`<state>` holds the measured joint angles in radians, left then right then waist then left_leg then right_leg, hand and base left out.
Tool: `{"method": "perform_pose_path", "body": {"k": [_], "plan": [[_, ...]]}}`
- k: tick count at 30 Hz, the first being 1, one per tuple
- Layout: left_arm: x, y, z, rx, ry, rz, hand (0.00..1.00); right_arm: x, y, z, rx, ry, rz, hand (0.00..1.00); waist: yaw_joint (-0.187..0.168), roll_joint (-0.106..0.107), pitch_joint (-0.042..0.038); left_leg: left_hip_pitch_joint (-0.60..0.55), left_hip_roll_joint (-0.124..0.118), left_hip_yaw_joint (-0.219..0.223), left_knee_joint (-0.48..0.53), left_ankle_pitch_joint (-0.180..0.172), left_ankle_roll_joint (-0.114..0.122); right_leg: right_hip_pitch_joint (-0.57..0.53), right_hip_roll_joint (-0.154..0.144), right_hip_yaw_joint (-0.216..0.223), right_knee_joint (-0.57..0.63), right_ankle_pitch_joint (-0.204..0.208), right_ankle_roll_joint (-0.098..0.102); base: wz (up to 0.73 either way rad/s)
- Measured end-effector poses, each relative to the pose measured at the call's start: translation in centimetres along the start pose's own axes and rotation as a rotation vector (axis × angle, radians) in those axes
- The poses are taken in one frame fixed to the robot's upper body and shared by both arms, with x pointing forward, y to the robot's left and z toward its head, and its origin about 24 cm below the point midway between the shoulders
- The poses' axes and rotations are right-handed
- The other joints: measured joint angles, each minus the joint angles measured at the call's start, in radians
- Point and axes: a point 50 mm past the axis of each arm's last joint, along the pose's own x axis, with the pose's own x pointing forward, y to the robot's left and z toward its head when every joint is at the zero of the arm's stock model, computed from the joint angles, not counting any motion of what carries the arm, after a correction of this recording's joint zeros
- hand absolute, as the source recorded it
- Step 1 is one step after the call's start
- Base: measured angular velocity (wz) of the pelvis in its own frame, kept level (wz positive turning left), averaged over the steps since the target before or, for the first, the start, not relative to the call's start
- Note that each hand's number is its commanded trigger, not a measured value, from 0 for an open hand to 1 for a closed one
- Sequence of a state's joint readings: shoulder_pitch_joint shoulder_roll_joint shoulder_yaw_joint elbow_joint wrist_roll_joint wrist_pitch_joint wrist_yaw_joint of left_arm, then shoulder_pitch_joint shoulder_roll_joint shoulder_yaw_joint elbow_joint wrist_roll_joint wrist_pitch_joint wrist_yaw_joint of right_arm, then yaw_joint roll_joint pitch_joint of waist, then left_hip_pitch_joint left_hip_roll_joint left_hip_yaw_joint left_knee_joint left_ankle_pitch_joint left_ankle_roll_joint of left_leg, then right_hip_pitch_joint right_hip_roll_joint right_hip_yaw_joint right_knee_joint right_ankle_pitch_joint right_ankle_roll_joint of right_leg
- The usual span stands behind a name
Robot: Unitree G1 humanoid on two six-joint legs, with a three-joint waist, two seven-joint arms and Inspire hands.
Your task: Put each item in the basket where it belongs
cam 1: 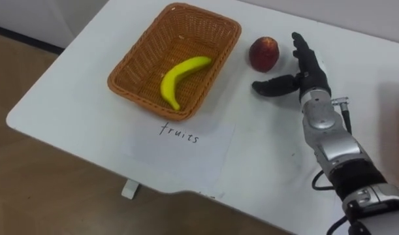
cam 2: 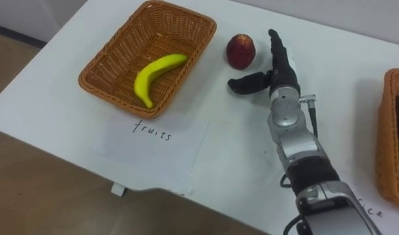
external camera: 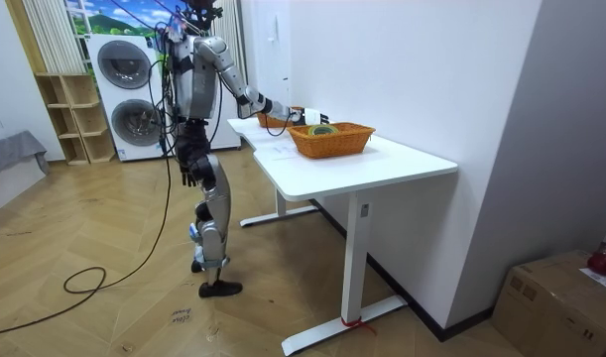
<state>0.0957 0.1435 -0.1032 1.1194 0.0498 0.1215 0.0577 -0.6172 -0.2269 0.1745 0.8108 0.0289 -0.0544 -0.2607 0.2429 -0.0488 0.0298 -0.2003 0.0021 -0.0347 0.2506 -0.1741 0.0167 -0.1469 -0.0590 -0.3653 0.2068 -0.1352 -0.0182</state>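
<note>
Left eye view: banana already in fruit basket. Red fruit on table, just beside basket, unsorted. Right hand next to it, fingers straight, thumb spread wide, holding nothing. Second basket at right, contents unclear. Fruit side looks about half done.

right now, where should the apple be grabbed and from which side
Around its round middle, coming from its right. The apple sits on the table with the basket close on its left, and the right robot hand is open just right of it, so a sideways wrap is probably easiest.
</note>
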Motion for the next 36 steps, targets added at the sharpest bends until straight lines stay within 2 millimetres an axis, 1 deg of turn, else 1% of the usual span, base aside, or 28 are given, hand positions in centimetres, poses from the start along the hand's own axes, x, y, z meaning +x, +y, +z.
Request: {"method": "perform_pose_path", "body": {"k": [6, 30, 35, 36], "plan": [[0.02, 0.0, 0.15, -0.005, -0.003, 0.0, 0.0, 0.08, -0.41, -0.07, -0.019, 0.0, -0.017, 0.0, 0.01, 0.0, 0.0, -0.011, 0.001, -0.008, 0.005, 0.001, -0.003, -0.006, 0.001, -0.006, 0.0, 0.002, -0.003, 0.03], [0.03, -0.01, 0.19, -0.018, -0.007, -0.001, 0.0, 0.51, -0.59, -0.01, -0.049, -0.008, -0.031, 0.0, 0.015, -0.007, 0.0034, -0.036, 0.0, -0.01, 0.008, 0.003, -0.006, -0.021, 0.007, -0.009, -0.001, 0.01, -0.008, 0.0], [0.04, 0.03, 0.43, -0.017, -0.017, 0.005, 0.0, 0.58, -0.68, 0.23, -0.048, -0.019, -0.048, 0.0, 0.014, -0.01, 0.0048, -0.054, 0.0, -0.014, 0.016, 0.005, -0.008, -0.037, 0.007, -0.015, 0.0, 0.012, -0.011, 0.01], [0.05, 0.05, 0.49, -0.017, -0.019, 0.006, 0.0, 0.61, -0.76, 0.26, -0.049, -0.019, -0.057, 0.0, 0.014, -0.01, 0.0052, -0.057, 0.0, -0.023, 0.018, 0.005, -0.008, -0.037, 0.007, -0.02, 0.0, 0.012, -0.011, 0.09]]}}
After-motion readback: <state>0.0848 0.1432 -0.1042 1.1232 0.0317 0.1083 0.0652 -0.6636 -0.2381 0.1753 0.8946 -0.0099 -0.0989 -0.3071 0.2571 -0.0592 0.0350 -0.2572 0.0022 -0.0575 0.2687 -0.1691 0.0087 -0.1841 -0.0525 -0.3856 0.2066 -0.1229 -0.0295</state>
